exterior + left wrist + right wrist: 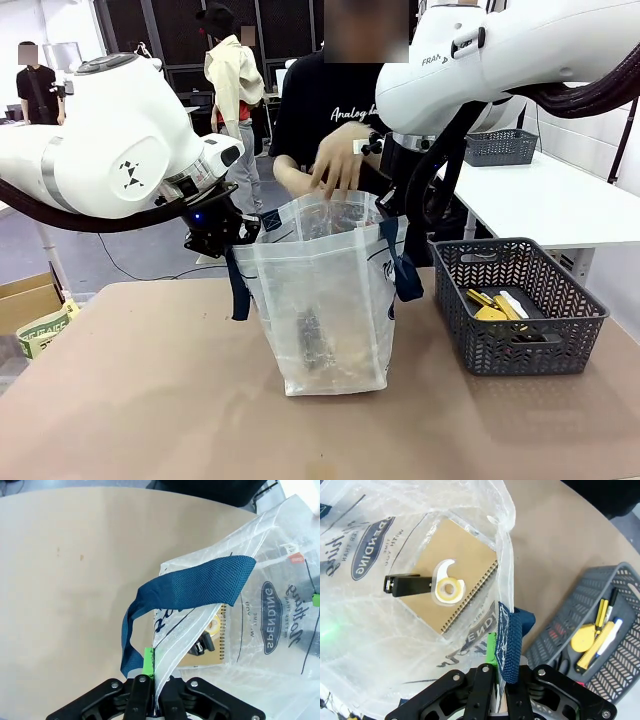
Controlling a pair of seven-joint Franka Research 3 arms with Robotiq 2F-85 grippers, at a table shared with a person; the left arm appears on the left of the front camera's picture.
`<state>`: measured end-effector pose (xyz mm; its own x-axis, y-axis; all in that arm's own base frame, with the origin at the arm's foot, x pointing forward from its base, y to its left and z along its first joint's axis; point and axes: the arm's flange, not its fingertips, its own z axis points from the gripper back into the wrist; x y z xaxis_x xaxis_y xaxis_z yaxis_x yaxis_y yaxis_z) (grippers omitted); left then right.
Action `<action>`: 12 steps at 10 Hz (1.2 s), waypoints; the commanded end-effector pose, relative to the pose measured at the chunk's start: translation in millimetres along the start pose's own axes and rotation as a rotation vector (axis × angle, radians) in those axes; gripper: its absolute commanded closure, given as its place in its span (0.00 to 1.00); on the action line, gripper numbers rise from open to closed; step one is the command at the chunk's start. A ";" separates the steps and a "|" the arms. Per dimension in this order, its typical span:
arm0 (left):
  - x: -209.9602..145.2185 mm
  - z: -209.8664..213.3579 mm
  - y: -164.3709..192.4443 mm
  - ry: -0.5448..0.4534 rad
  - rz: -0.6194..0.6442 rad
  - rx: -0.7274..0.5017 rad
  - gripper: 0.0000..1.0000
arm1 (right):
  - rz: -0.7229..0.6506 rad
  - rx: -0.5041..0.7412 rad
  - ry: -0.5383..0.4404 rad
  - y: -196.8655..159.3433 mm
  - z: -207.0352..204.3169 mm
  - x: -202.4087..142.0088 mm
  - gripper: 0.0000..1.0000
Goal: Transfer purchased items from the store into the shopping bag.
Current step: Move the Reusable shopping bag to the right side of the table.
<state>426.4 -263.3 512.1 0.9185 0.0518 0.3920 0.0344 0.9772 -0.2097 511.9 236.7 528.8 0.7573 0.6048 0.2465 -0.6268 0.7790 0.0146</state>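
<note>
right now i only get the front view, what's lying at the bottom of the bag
Observer: The right wrist view looks down into the shopping bag. A tan spiral notebook lies flat, with a black stapler and a roll of tape on top of it.
Operator: ok, is the left tool actually gripping the bag
Observer: Yes. The left tool is shut on the bag's plastic rim, right beside the blue strap.
Operator: and the right one
Observer: The right tool is shut on the rim where the other strap is sewn on, and the strap end runs down between its fingers.
</note>
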 end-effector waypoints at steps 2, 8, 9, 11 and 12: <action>0.1 0.9 1.2 -0.005 -0.004 0.008 1.00 | -0.005 0.000 0.004 -0.5 0.8 -0.1 1.00; 0.1 0.9 1.2 -0.005 -0.004 0.008 1.00 | -0.005 0.000 0.004 -0.5 0.8 -0.1 1.00; 0.1 0.9 1.2 -0.005 -0.004 0.008 1.00 | -0.005 0.000 0.004 -0.5 0.8 -0.1 1.00; 0.1 0.9 1.2 -0.005 -0.004 0.008 1.00 | -0.005 0.000 0.004 -0.5 0.8 -0.1 1.00; 0.1 0.9 1.2 -0.005 -0.004 0.008 1.00 | -0.005 0.000 0.004 -0.5 0.8 -0.1 1.00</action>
<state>426.4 -263.2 512.1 0.9185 0.0518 0.3920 0.0344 0.9772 -0.2097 511.9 236.7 528.8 0.7573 0.6048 0.2465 -0.6268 0.7790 0.0146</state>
